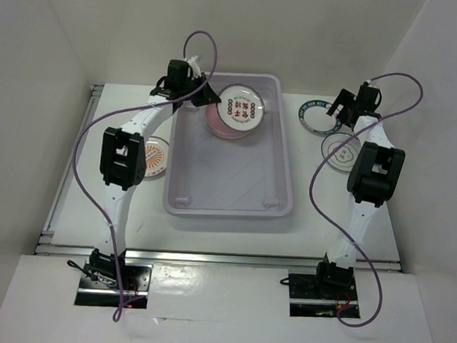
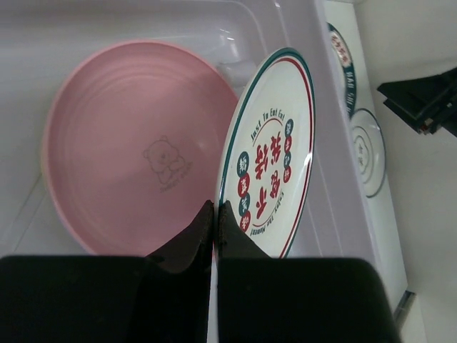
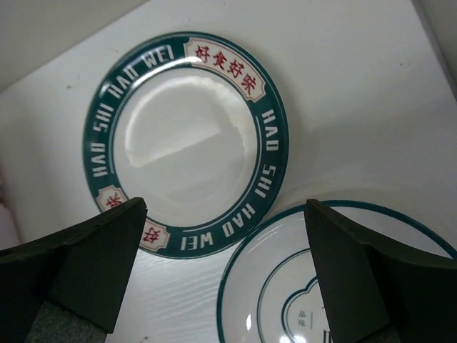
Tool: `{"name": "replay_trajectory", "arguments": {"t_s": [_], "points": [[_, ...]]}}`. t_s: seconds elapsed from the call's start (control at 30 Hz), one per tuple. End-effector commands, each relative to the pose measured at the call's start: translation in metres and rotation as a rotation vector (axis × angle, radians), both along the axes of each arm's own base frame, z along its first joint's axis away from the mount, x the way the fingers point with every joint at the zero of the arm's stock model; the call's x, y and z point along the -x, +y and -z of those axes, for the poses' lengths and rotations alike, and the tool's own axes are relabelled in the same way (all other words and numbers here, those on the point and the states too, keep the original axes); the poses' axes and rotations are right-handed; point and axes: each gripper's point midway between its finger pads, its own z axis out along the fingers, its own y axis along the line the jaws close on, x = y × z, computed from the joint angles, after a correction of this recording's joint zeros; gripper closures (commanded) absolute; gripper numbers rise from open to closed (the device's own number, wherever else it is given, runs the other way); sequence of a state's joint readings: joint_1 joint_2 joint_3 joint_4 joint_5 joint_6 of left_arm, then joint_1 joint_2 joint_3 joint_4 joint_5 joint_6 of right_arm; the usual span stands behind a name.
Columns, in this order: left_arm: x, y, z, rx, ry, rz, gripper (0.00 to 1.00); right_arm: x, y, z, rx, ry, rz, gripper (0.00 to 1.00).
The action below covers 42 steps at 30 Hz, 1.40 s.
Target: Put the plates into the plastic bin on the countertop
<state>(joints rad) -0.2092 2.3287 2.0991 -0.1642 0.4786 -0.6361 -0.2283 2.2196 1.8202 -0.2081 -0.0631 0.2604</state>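
The plastic bin (image 1: 228, 195) stands mid-countertop (image 1: 327, 214). A pink plate (image 2: 128, 150) lies at its far end. Over it, a white plate with red marks (image 2: 275, 143) is tilted, its rim pinched in my shut left gripper (image 2: 216, 209), also seen at the bin's far left corner (image 1: 205, 98). My right gripper (image 3: 225, 264) hangs open above two plates on the countertop right of the bin: a dark-green-rimmed plate (image 3: 189, 136) and a line-drawing plate (image 3: 335, 286). Nothing sits between its fingers (image 3: 93, 264). An orange sunburst plate (image 1: 156, 157) lies left of the bin, partly under my left arm.
White walls close in the countertop at the back and on both sides. The bin's near half (image 1: 228, 171) holds nothing. In the left wrist view the bin's right wall (image 2: 318, 50) separates the held plate from the green-rimmed plate (image 2: 344, 53) outside.
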Motion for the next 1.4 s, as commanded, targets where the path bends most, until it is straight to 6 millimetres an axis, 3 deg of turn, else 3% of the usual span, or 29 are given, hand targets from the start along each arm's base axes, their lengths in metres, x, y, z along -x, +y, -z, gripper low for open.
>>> {"name": "replay_trajectory", "arguments": {"t_s": [0.0,0.17,0.27,0.43,0.5,0.6,0.7,0.77,0.8,0.83,0.87,0.97,1.0,1.07,1.1,1.2,1.23,1.27,1.37], "points": [[-0.023,0.01,-0.012,0.014,-0.049,-0.072,1.0,-0.018,-0.013,-0.027,0.067,-0.083,-0.031,0.0],[-0.027,0.018,0.0,-0.022,-0.028,-0.119,1.0,-0.024,-0.017,-0.022,0.102,-0.078,-0.042,0.0],[-0.029,0.019,0.011,-0.032,-0.008,-0.128,1.0,-0.031,-0.03,-0.025,0.104,-0.098,-0.03,0.0],[-0.03,0.02,0.023,-0.044,0.019,-0.137,1.0,-0.041,-0.035,-0.011,0.098,-0.09,-0.045,0.0],[-0.029,0.022,0.022,-0.051,0.027,-0.145,0.75,-0.045,-0.035,-0.015,0.105,-0.102,-0.057,0.0],[-0.026,0.026,0.028,-0.083,0.049,-0.152,0.44,-0.044,-0.041,0.002,0.097,-0.077,-0.049,0.0],[-0.022,0.031,0.017,-0.113,0.037,-0.156,0.38,-0.044,-0.037,0.016,0.08,-0.059,-0.066,0.03],[-0.017,0.034,0.0,-0.124,0.018,-0.159,0.34,-0.045,-0.038,0.028,0.076,-0.044,-0.067,0.05],[-0.016,0.036,-0.019,-0.136,-0.026,-0.16,0.29,-0.044,-0.037,0.036,0.072,-0.032,-0.067,0.06],[-0.014,0.037,-0.017,-0.139,-0.013,-0.159,0.29,-0.044,-0.037,0.036,0.072,-0.032,-0.067,0.06],[-0.011,0.04,-0.039,-0.15,-0.057,-0.16,0.17,-0.046,-0.038,0.04,0.071,-0.029,-0.067,0.1],[-0.001,0.047,-0.065,-0.188,-0.099,-0.164,0.05,-0.045,-0.033,0.054,0.043,-0.013,-0.081,0.16],[0.004,0.05,-0.09,-0.188,-0.145,-0.174,0.05,-0.048,-0.034,0.049,0.046,-0.023,-0.08,0.18],[0.012,0.055,-0.103,-0.207,-0.17,-0.176,0.02,-0.045,-0.031,0.065,0.021,0.004,-0.082,0.26],[0.02,0.056,-0.119,-0.199,-0.198,-0.18,0.01,-0.047,-0.032,0.061,0.024,-0.006,-0.081,0.3],[0.031,0.062,-0.141,-0.205,-0.246,-0.2,0.01,-0.046,-0.031,0.074,0.009,0.012,-0.075,0.58],[0.033,0.063,-0.147,-0.21,-0.262,-0.198,0.01,-0.048,-0.031,0.069,0.013,0.002,-0.075,0.66],[0.033,0.063,-0.142,-0.213,-0.252,-0.196,0.01,-0.048,-0.031,0.076,-0.001,0.011,-0.068,0.78],[0.039,0.066,-0.153,-0.221,-0.268,-0.203,0.01,-0.048,-0.03,0.083,-0.015,0.029,-0.062,0.94]]}}
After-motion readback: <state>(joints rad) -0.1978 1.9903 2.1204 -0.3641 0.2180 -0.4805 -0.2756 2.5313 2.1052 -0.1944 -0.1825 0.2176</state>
